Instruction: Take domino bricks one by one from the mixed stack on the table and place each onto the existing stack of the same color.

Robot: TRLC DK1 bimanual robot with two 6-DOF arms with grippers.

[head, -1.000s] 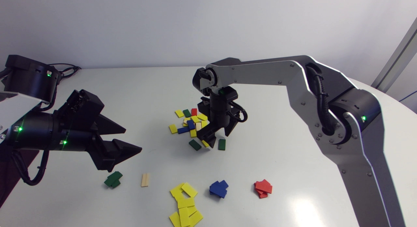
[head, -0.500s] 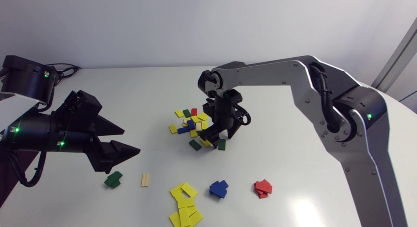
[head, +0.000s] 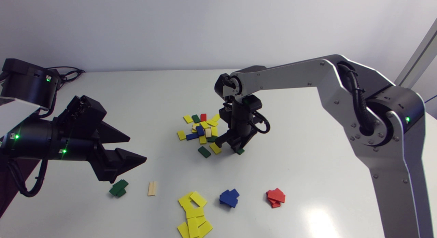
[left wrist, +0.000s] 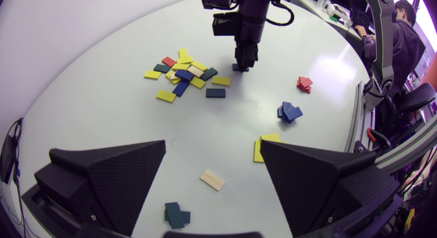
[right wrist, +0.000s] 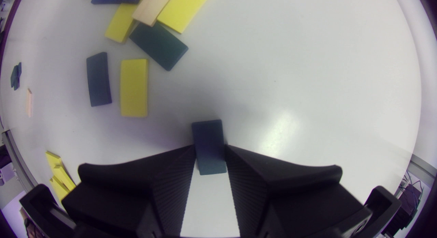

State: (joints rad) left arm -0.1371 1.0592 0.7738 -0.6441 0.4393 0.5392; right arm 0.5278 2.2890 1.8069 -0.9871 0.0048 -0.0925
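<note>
The right gripper (right wrist: 210, 149) is clamped on a green brick (right wrist: 207, 135), which lies flat on the table (head: 307, 128) just beside the mixed pile (head: 201, 128). The left gripper (left wrist: 212, 142) hangs released, spread wide, above the table near the green stack (left wrist: 175, 214).

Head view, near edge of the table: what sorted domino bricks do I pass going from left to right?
In order: small stack of dark green domino bricks → single pale wooden brick lying flat → spread pile of yellow bricks → stack of blue bricks → stack of red bricks.
</note>
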